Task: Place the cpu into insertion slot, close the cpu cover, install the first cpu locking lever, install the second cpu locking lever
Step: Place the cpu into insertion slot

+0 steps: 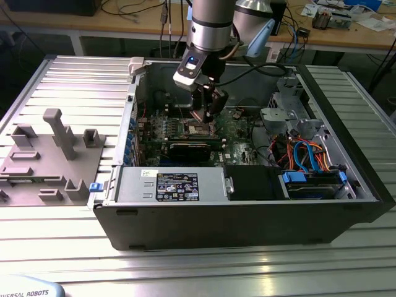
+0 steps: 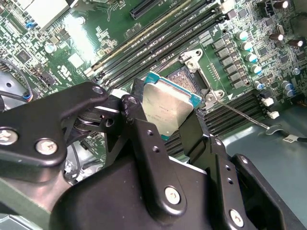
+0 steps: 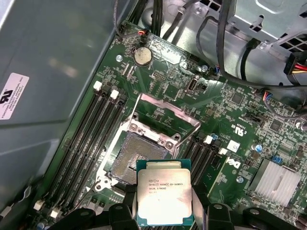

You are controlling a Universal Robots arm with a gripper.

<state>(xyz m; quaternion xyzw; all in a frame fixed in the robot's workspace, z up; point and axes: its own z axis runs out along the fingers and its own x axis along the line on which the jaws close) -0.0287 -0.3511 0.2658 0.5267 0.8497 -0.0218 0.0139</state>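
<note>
My gripper (image 1: 207, 114) reaches down into the open computer case, over the motherboard. It is shut on the cpu (image 3: 164, 196), a small square chip with a silvery top and a green rim, gripped by two opposite edges between the black fingers (image 2: 139, 124). The chip (image 2: 168, 108) hangs tilted just above and beside the open insertion slot (image 3: 139, 153), whose contact field lies bare. The cpu cover (image 3: 169, 119), a thin metal frame, stands raised at the slot's far side. A thin lever rod (image 2: 242, 116) sticks out from the socket corner.
Black memory slots (image 3: 88, 139) flank the socket. A finned heat sink (image 3: 276, 179), a coin cell (image 3: 141, 55) and cable bundles (image 3: 230, 43) sit around it. In the exterior view, the power supply (image 1: 173, 185) and drive bay (image 1: 312, 179) line the case front; a grey fixture (image 1: 49, 154) lies left.
</note>
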